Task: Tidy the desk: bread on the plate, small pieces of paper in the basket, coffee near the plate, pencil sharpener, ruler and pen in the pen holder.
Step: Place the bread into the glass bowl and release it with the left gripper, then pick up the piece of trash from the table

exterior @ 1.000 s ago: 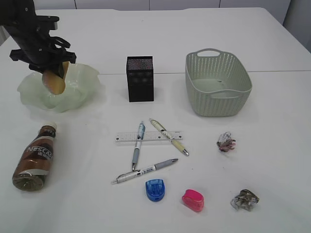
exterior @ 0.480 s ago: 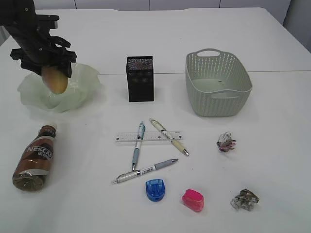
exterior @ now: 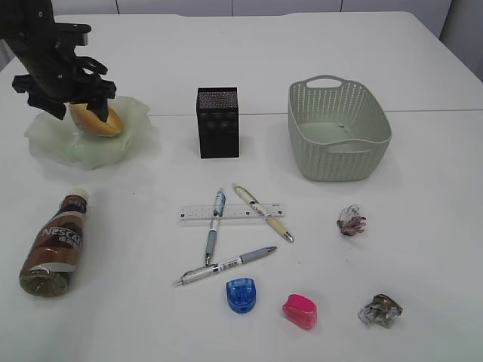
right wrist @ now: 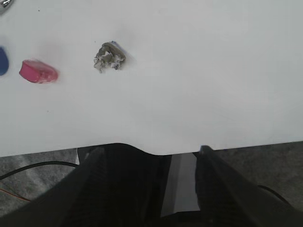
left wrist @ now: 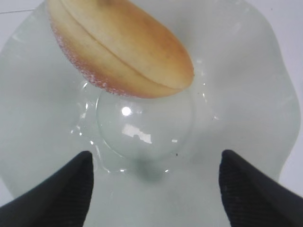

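Observation:
The bread (exterior: pixel 96 119) lies on the pale green glass plate (exterior: pixel 53 143) at the back left. My left gripper (exterior: pixel 75 105) is open just above it; the left wrist view shows the bread (left wrist: pixel 123 52) on the plate (left wrist: pixel 246 85), free of the gripper (left wrist: pixel 156 153). The coffee bottle (exterior: pixel 54 245) lies on its side in front of the plate. A ruler (exterior: pixel 231 212), three pens (exterior: pixel 213 226), a blue sharpener (exterior: pixel 241 294) and a pink sharpener (exterior: pixel 299 311) lie mid-table. Two paper balls (exterior: pixel 351 220) (exterior: pixel 379 310) lie right. My right gripper (right wrist: pixel 149 151) is open and empty off the table's front edge.
The black pen holder (exterior: pixel 218 122) stands at the back centre. The grey-green basket (exterior: pixel 337 130) stands at the back right. The right wrist view shows the pink sharpener (right wrist: pixel 38 72), a paper ball (right wrist: pixel 109 56) and the table's front edge (right wrist: pixel 236 142).
The left gripper held the bread over the plate and opened. The bread now lies on the plate. Nothing else moved.

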Controlling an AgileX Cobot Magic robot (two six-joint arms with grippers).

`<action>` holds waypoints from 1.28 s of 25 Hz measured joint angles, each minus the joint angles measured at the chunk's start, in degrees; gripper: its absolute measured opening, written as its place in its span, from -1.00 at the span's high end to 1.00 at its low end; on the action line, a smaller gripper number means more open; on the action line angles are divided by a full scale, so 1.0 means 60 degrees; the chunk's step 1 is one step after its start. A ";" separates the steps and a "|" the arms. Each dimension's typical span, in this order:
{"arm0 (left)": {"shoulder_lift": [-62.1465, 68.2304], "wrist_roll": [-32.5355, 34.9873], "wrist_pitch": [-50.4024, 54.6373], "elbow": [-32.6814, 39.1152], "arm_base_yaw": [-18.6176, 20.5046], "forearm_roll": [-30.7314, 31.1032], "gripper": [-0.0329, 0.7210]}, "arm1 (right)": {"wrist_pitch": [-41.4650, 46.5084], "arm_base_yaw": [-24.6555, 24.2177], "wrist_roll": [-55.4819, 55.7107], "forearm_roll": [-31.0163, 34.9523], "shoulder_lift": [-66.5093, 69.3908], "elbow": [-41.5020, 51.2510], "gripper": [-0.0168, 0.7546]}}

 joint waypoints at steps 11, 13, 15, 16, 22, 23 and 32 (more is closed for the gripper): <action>-0.1658 0.0024 0.3096 0.0000 0.0000 -0.0322 -0.64 | -0.0014 0.0000 -0.0207 0.0095 0.1595 -0.1566 -0.21; -0.1769 0.0142 0.3573 0.0000 0.0000 -0.0422 -0.62 | -0.0014 0.0000 -0.0242 0.0095 0.1954 -0.1717 -0.21; -0.1952 0.0188 0.3728 0.0000 0.0000 -0.0592 -0.59 | -0.0014 0.0000 -0.0334 0.0095 0.2263 -0.1830 -0.21; -0.2117 0.0206 0.3745 0.0000 0.0000 -0.0732 -0.56 | -0.0014 0.0000 -0.0384 0.0095 0.2438 -0.1891 -0.21; -0.3143 0.0227 0.3828 0.0000 0.0000 -0.1350 -0.45 | -0.0314 0.0000 -0.0585 0.0117 0.3525 -0.2438 -0.21; -0.3291 0.0227 0.3828 0.0000 0.0000 -0.1366 -0.45 | -0.0355 0.0000 -0.0612 0.0157 0.3736 -0.2569 -0.21; -0.5446 0.0227 0.3865 0.1367 0.0000 -0.1410 -0.43 | -0.0833 0.0469 -0.0693 0.0316 0.5245 -0.3670 -0.21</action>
